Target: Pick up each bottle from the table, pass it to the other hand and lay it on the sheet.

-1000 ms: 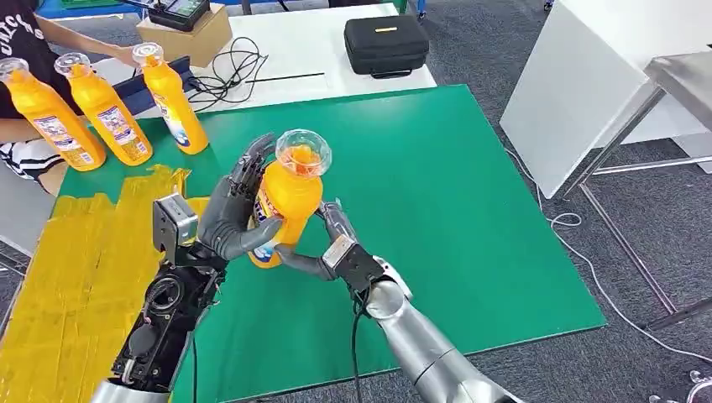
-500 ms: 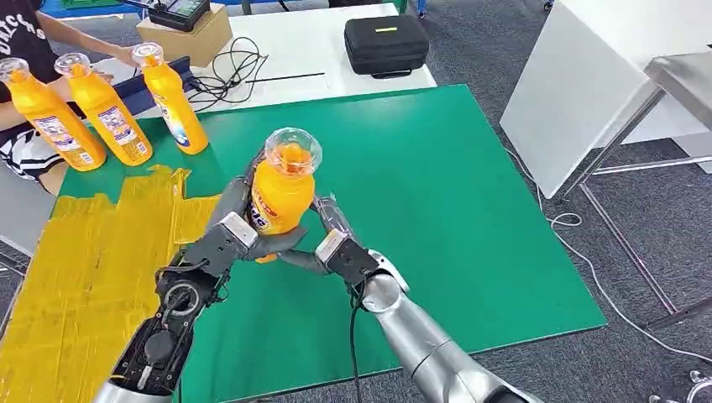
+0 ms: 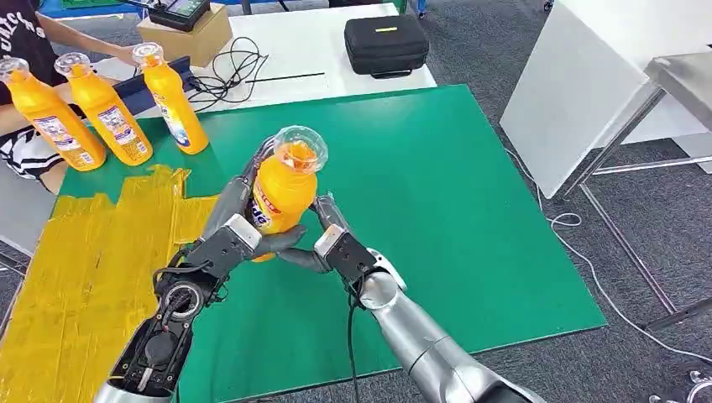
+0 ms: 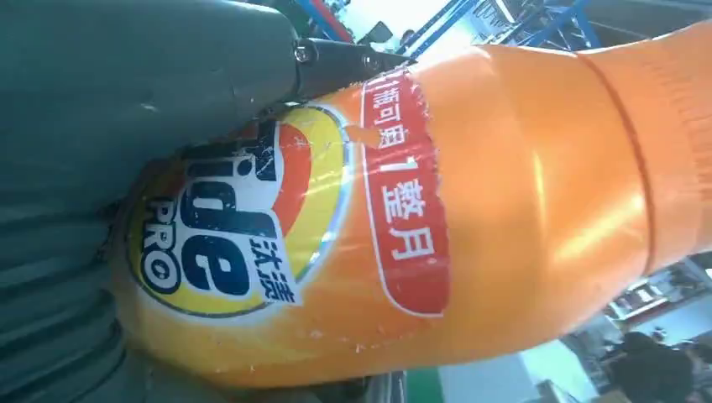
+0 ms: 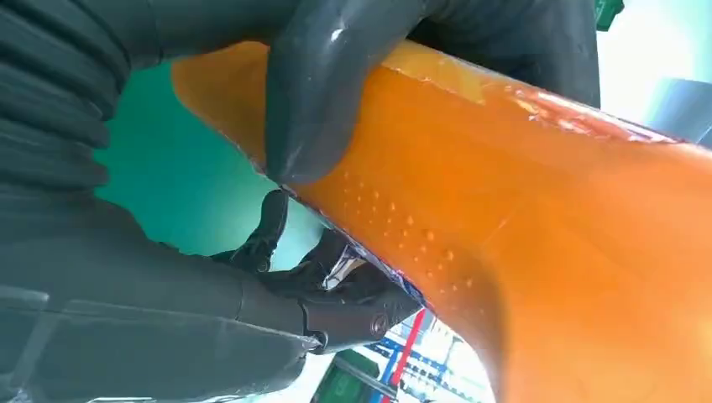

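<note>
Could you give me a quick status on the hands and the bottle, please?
Left hand and right hand both grip the orange bottle, upright above the green mat. Yellow sheet lies to the left. Nothing in the way.
</note>
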`<move>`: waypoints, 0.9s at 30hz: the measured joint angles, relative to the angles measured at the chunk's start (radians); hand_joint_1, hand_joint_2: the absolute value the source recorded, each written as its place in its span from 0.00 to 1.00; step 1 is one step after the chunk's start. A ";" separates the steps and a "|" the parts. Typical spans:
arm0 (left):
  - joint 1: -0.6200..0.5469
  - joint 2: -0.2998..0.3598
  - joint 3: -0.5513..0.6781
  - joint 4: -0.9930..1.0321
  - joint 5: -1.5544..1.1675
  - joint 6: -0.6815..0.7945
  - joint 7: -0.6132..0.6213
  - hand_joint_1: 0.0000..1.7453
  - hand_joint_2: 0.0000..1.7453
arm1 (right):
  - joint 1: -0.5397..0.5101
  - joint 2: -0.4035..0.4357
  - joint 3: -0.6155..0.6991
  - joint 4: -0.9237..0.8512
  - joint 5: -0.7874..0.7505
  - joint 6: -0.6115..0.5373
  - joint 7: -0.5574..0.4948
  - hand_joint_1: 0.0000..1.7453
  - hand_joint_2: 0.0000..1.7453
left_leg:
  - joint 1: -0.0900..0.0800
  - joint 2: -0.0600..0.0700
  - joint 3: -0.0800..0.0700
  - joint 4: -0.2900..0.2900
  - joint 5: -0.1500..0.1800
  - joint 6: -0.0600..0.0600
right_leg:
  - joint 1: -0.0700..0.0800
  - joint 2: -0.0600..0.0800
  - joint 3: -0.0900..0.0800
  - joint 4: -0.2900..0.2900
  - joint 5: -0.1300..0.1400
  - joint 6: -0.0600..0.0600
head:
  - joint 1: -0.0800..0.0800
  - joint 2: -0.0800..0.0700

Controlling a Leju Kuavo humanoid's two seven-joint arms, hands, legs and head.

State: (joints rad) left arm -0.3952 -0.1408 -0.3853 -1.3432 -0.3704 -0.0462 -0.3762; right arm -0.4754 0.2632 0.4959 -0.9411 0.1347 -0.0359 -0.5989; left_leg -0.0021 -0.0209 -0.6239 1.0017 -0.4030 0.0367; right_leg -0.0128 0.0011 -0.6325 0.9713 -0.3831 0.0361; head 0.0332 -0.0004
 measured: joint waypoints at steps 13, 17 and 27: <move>0.024 -0.002 0.045 -0.015 0.148 -0.026 -0.031 1.00 1.00 | -0.010 0.008 0.014 0.013 -0.007 -0.019 -0.016 1.00 1.00 | 0.000 0.000 0.000 0.000 0.000 0.000 | 0.000 0.000 0.000 0.000 0.000 0.000 | 0.000 0.000; 0.025 -0.002 0.047 -0.015 0.151 -0.026 -0.032 1.00 1.00 | -0.011 0.008 0.015 0.014 -0.007 -0.019 -0.017 1.00 1.00 | 0.000 0.000 0.000 0.000 0.000 0.000 | 0.000 0.000 0.000 0.000 0.000 0.000 | 0.000 0.000; 0.026 -0.003 0.052 -0.015 0.169 -0.025 -0.033 1.00 1.00 | -0.012 0.010 0.016 0.015 -0.006 -0.032 -0.019 0.16 1.00 | 0.000 0.000 0.000 0.000 0.000 0.000 | 0.000 0.000 0.000 0.000 0.000 0.000 | 0.000 0.000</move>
State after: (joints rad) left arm -0.3696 -0.1438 -0.3334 -1.3584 -0.2018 -0.0713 -0.4093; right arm -0.4874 0.2735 0.5119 -0.9262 0.1289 -0.0679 -0.6176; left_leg -0.0018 -0.0207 -0.6239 1.0017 -0.4030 0.0366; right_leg -0.0125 0.0012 -0.6329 0.9713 -0.3832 0.0360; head 0.0332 -0.0004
